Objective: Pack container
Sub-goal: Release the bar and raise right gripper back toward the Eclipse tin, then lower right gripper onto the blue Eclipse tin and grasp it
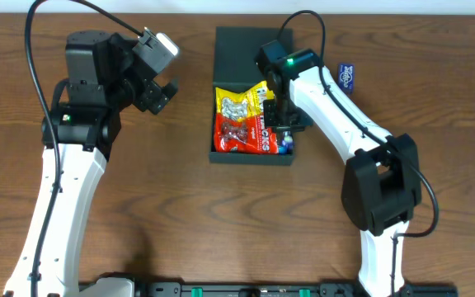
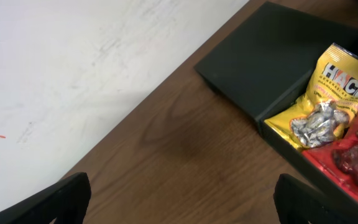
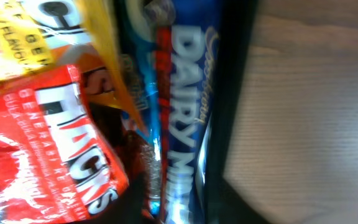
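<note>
One container point(image 1: 250, 160) is sitting mid-table w/ its lid point(image 1: 250, 54) lying open and flat on the far side, so the long axis is running near-to-far from the robot. R gripper point(image 1: 284, 124) is sitting low inside the box along its right wall, right over the blue choc bar point(image 3: 188, 112). Its wrist cam is showing only wrappers, no clear fingers, so can't tell if it's open or gripping anything. L gripper point(image 1: 162, 92) is hovering over the table point(image 1: 180, 206) just left of the box, fingers point(image 2: 67, 200) spread wide, holding nothing. Counting inside the box: 1 yellow pkt point(image 1: 239, 103), 1 red pkt point(image 1: 242, 136), 1 blue bar lying lengthwise against the right wall. Outside: 1 small blue pkt point(image 1: 346, 76) lying on the table right of the R forearm, approx level w/ the lid. Key relation imo: that loose pkt is sitting on R's side, well apart from L w/ the box between them, so R is looking like the arm for it, needing to lift out first and then swing right.
</note>
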`<state>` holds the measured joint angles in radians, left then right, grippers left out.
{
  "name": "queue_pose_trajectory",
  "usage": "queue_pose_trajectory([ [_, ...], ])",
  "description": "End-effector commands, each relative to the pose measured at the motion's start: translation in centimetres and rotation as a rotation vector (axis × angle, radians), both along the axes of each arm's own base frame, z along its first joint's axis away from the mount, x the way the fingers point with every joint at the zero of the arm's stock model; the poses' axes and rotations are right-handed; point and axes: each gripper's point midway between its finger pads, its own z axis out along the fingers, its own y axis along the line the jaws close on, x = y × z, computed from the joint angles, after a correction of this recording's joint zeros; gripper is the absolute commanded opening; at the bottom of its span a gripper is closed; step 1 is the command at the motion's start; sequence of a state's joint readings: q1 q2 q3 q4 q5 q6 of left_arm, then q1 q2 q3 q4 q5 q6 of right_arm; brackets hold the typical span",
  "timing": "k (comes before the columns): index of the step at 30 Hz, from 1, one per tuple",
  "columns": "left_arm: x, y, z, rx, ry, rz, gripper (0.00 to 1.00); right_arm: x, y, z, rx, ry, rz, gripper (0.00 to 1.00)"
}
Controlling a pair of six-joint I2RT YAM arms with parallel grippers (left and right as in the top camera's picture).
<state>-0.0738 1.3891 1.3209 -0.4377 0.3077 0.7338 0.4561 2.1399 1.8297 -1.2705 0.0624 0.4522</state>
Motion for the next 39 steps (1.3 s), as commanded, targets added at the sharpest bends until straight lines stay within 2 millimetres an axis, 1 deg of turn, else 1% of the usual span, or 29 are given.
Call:
queue_pose_trajectory([
  [1, -0.2, -0.1, 1.3, -0.004, -0.033, -0.007, 0.95, 0.0, -0.6, 0.0, -0.042, -0.011, 0.002, 0.56],
  [3, -0.2, -0.1, 1.3, -0.004, -0.033, -0.007, 0.95, 0.0, -0.5, 0.1, -0.037, -0.009, 0.002, 0.61],
  [6, -0.2, -0.1, 1.3, -0.004, -0.033, -0.007, 0.95, 0.0, -0.4, 0.6, -0.028, -0.012, 0.001, 0.63],
  [9, -0.2, -0.1, 1.3, -0.004, -0.033, -0.007, 0.95, 0.3, 0.0, 1.9, -0.002, -0.034, 0.001, 0.64],
  [11, -0.2, -0.1, 1.3, -0.004, -0.033, -0.007, 0.95, 0.7, 0.4, 3.4, 0.027, -0.071, 0.001, 0.63],
  [14, -0.2, -0.1, 1.3, -0.004, -0.033, -0.007, 0.95, 1.6, 0.7, 6.4, 0.066, -0.154, -0.003, 0.63],
  [15, -0.2, -0.1, 1.3, -0.004, -0.033, -0.007, 0.95, 2.2, 0.6, 7.8, 0.082, -0.2, -0.009, 0.65],
  [18, -0.2, -0.1, 1.3, -0.004, -0.033, -0.007, 0.95, 3.7, -0.2, 11.0, 0.112, -0.321, -0.035, 0.75],
  [20, -0.2, -0.1, 1.3, -0.004, -0.033, -0.007, 0.95, 4.9, -1.7, 12.9, 0.113, -0.398, -0.07, 0.77],
  [22, -0.2, -0.1, 1.3, -0.004, -0.033, -0.007, 0.95, 6.0, -3.9, 14.0, 0.081, -0.457, -0.12, 0.8],
  [25, -0.2, -0.1, 1.3, -0.004, -0.033, -0.007, 0.95, 7.2, -8.3, 14.5, -0.024, -0.504, -0.203, 0.85],
  [28, -0.2, -0.1, 1.3, -0.004, -0.033, -0.007, 0.95, 8.1, -12.8, 14.3, -0.11, -0.524, -0.292, 0.95],
  [30, -0.2, -0.1, 1.3, -0.004, -0.033, -0.007, 0.95, 8.6, -14.8, 14.1, -0.134, -0.53, -0.335, 0.97],
  [31, -0.2, -0.1, 1.3, -0.004, -0.032, -0.007, 0.95, 8.8, -15.7, 14.0, -0.137, -0.532, -0.355, 0.99],
  [34, -0.3, -0.1, 1.2, -0.004, -0.028, -0.007, 0.95, 9.9, -18.1, 13.8, -0.141, -0.553, -0.401, 0.99],
  [35, -0.3, -0.1, 1.2, -0.004, -0.027, -0.007, 0.95, 10.4, -18.5, 13.5, -0.135, -0.559, -0.398, 0.99],
  [37, -0.3, -0.1, 1.2, -0.004, -0.026, -0.007, 0.95, 11.9, -18.6, 12.9, -0.085, -0.573, -0.358, 0.98],
  [39, -0.3, -0.1, 1.2, -0.004, -0.026, -0.007, 0.95, 13.7, -17.9, 12.0, -0.017, -0.589, -0.294, 0.94],
])
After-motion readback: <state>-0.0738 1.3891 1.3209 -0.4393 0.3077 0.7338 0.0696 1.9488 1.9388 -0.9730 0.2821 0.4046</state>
